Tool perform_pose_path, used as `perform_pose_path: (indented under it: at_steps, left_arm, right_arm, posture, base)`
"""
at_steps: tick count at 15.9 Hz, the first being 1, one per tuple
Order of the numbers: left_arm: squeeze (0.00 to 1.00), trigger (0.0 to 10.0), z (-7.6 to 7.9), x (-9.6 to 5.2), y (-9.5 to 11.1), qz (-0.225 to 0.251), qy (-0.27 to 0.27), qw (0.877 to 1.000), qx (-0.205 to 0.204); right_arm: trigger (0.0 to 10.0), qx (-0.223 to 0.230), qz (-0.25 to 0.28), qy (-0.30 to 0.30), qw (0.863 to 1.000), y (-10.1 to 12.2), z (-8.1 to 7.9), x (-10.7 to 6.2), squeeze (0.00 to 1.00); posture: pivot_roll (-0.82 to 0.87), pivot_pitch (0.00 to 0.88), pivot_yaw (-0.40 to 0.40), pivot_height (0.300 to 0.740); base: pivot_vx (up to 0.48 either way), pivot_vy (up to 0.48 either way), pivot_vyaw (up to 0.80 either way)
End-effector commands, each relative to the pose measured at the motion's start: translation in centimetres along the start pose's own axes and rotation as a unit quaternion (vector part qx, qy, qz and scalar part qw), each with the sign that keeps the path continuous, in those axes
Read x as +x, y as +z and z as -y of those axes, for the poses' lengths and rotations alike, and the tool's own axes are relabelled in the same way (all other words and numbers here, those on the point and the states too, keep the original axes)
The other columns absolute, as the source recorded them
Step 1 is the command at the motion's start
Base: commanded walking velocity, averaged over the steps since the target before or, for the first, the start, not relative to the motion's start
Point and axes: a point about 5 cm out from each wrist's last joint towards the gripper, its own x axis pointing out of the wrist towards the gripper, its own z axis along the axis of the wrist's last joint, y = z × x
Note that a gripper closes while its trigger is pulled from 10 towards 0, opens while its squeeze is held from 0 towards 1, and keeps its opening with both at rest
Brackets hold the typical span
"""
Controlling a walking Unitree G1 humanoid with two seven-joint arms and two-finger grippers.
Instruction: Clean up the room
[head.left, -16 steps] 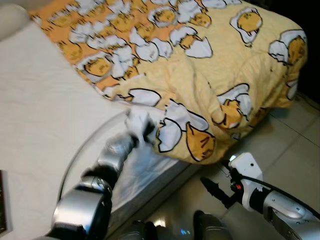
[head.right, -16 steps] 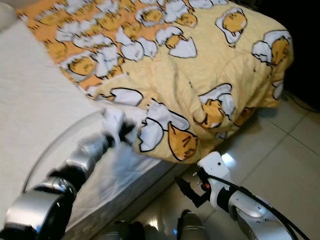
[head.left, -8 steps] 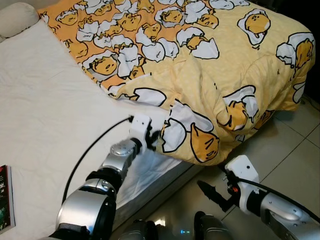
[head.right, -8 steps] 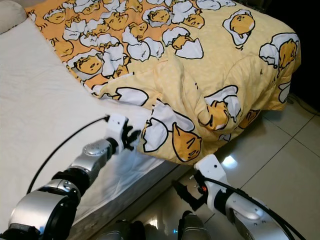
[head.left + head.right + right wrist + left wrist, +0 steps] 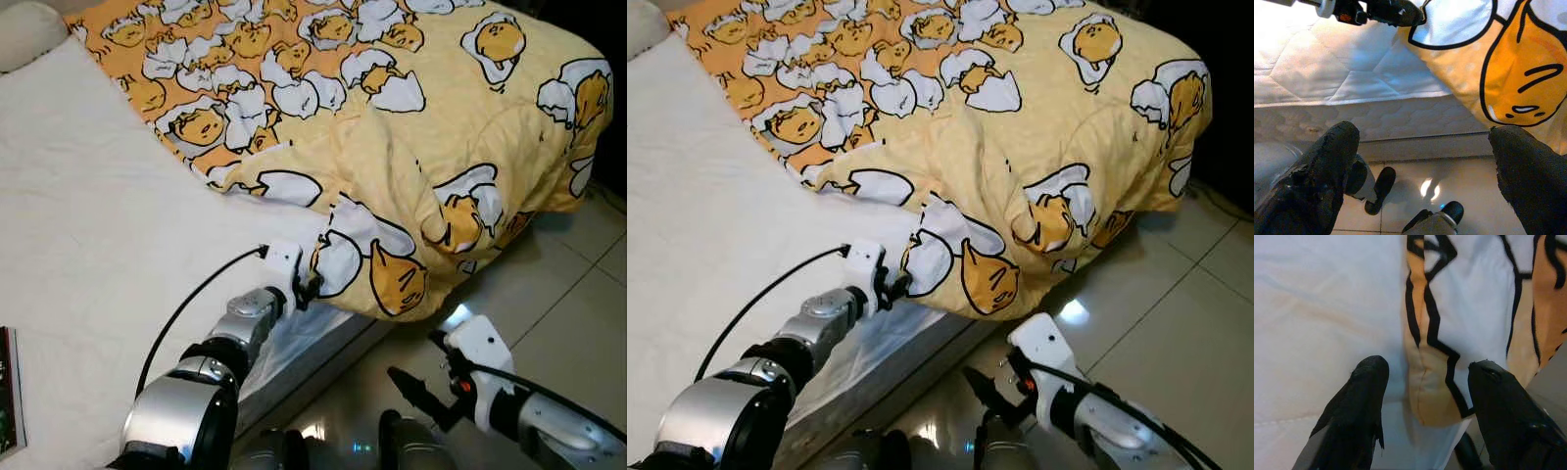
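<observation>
The bed [image 5: 88, 245] lies half made: the yellow egg-print quilt [image 5: 421, 127] is bunched toward the foot, one corner spilling over the mattress edge. My left claw [image 5: 1422, 382], fingers spread, straddles that corner's hem (not yet pinched); my right claw [image 5: 1420, 166] hangs wide above the tiles.

- Book [image 5: 6, 392] at the mattress edge is cut by the frame, cover unreadable.
- Pillow [image 5: 29, 29] is clipped at the top corner.
- Quilt [image 5: 411, 127] runs off the top only.
- Left gripper [image 5: 306, 286] fingertips straddle the quilt's hem, in plain view.
</observation>
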Motion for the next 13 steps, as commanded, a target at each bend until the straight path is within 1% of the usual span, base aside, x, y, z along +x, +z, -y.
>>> perform_pose_path:
  at_steps: [1, 3, 4, 5, 6, 8, 13]
  left_arm:
    - [0.00, 10.0, -0.1, -0.3, -1.5, -0.027, 0.008, 1.000, 0.002]
    - [0.00, 10.0, 0.2, -0.2, -1.5, -0.030, 0.005, 1.000, 0.006]
    - [0.00, 8.2, 0.4, -0.1, -1.4, -0.028, 0.000, 1.000, 0.004]
    - [0.00, 3.1, 0.5, 0.0, -1.3, -0.026, 0.001, 1.000, 0.006]
    - [0.00, 0.0, 0.6, 0.0, -1.1, -0.022, 0.000, 1.000, 0.000]
    - [0.00, 0.0, 1.0, 0.1, -0.9, -0.016, -0.014, 1.000, -0.014]
    - [0.00, 0.0, 1.3, 0.2, -1.0, -0.014, -0.020, 1.000, -0.015]
  right_arm:
    - [10.0, 0.005, 0.002, 0.004, 1.000, 0.2, -0.4, -0.4, 0.00]
    - [10.0, 0.007, -0.001, 0.004, 1.000, 0.2, -0.6, -0.9, 0.00]
    - [10.0, 0.007, -0.002, 0.003, 1.000, 0.2, -0.6, -1.0, 0.00]
    - [10.0, 0.009, -0.002, 0.001, 1.000, 0.2, -0.6, -1.1, 0.00]
    - [10.0, 0.010, -0.004, 0.001, 1.000, 0.2, -0.7, -1.2, 0.00]
    - [10.0, 0.013, -0.004, 0.000, 1.000, 0.1, -0.9, -1.1, 0.00]
    - [10.0, 0.012, -0.002, 0.003, 1.000, 0.3, -0.7, -0.6, 0.00]
  posture:
    - [-0.26, 0.248, 0.165, 0.740]
    - [-0.27, 0.257, 0.166, 0.740]
    - [-0.27, 0.264, 0.167, 0.740]
    - [-0.27, 0.270, 0.169, 0.740]
    - [-0.27, 0.271, 0.173, 0.740]
    - [-0.26, 0.268, 0.176, 0.740]
    - [-0.24, 0.257, 0.166, 0.740]
  base:
    - [0.000, 0.000, 0.00]
    - [0.000, 0.000, 0.00]
    - [0.000, 0.000, 0.00]
    - [0.000, 0.000, 0.00]
    - [0.000, 0.000, 0.00]
    - [0.000, 0.000, 0.00]
    - [0.000, 0.000, 0.00]
